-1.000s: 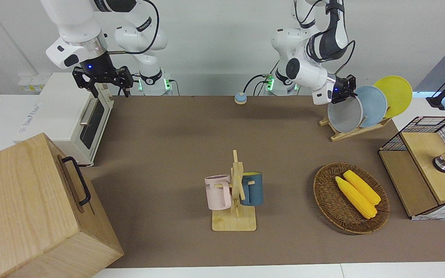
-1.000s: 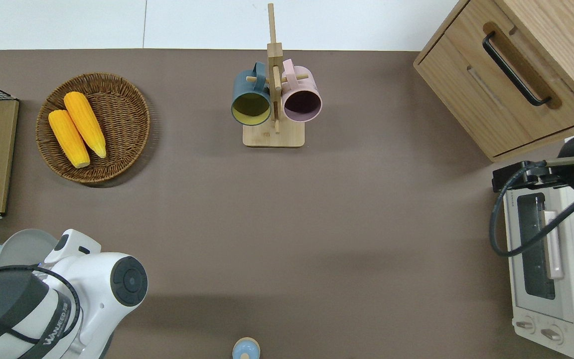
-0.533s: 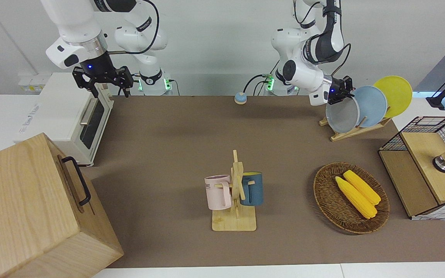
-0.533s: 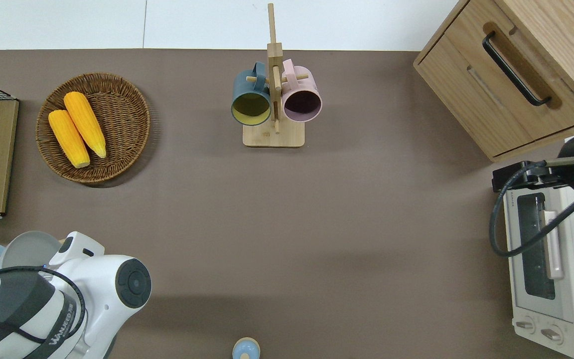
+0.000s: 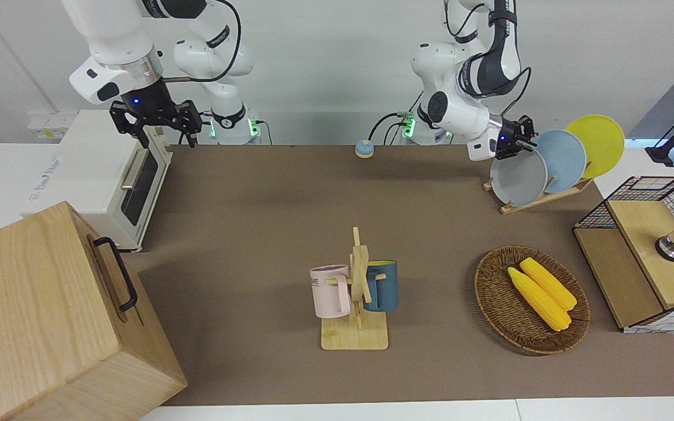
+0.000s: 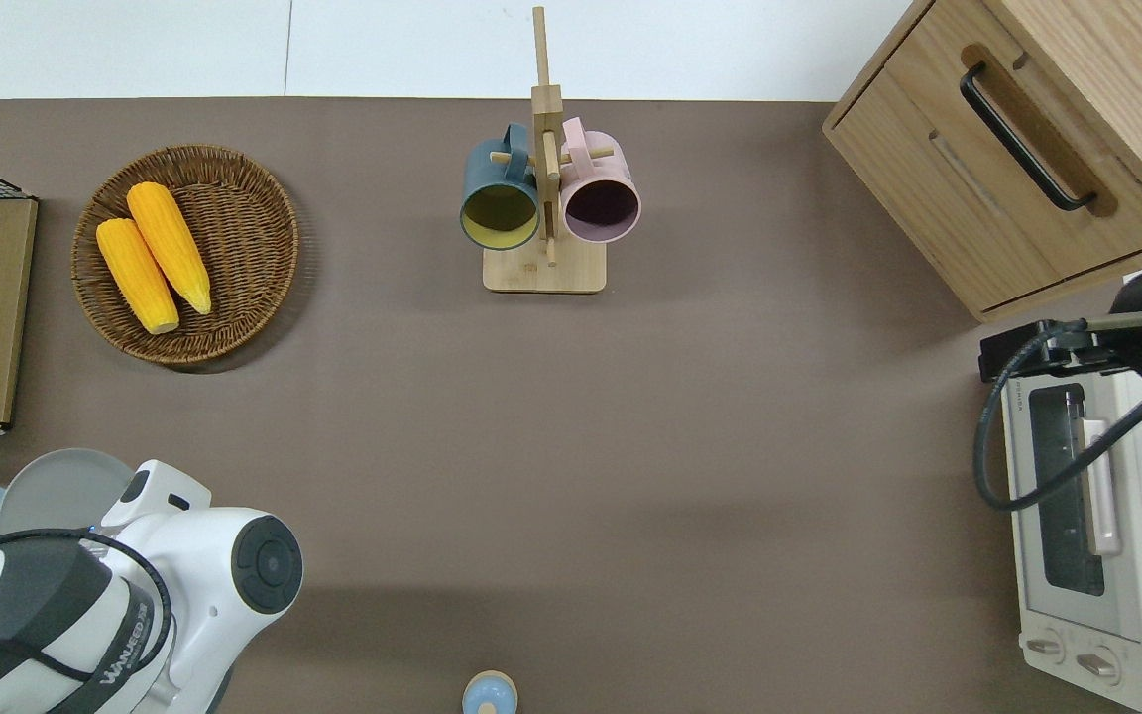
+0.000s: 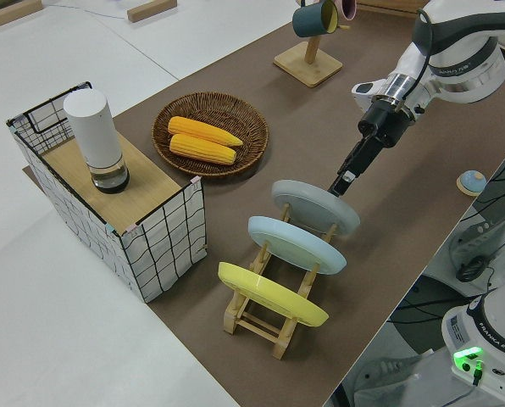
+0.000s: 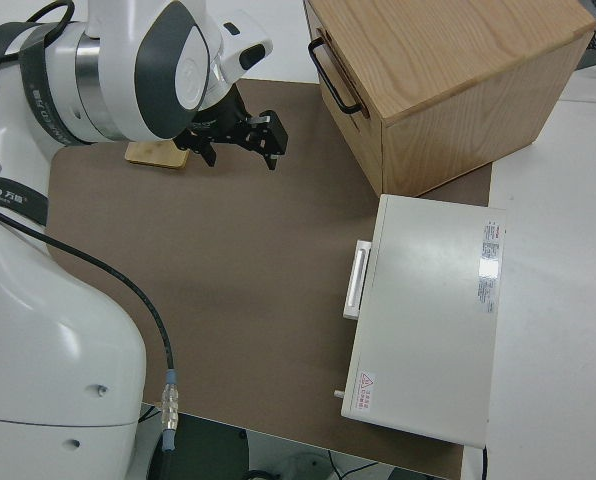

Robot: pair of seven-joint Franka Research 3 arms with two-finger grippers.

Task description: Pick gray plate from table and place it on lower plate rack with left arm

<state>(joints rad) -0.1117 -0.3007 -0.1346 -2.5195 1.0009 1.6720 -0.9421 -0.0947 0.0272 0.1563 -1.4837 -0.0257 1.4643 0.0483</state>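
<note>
The left claw (image 7: 344,181) is at the rim of the gray plate (image 7: 315,208), which sits in the lowest slot of the plate rack (image 7: 274,326); whether it has let go cannot be told.

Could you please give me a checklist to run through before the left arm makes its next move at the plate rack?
1. Gray plate stands tilted in the lowest end slot of the lower plate rack: ok.
2. Gray plate apart from the light blue plate in the next slot: ok in the left side view.
3. Yellow plate seated in the highest slot: ok.
4. Left claw sits at the gray plate's upper rim: ok.
5. Left claw has let go of the plate: cannot tell.
6. Right arm parked, right claw open and holding nothing: ok.
</note>
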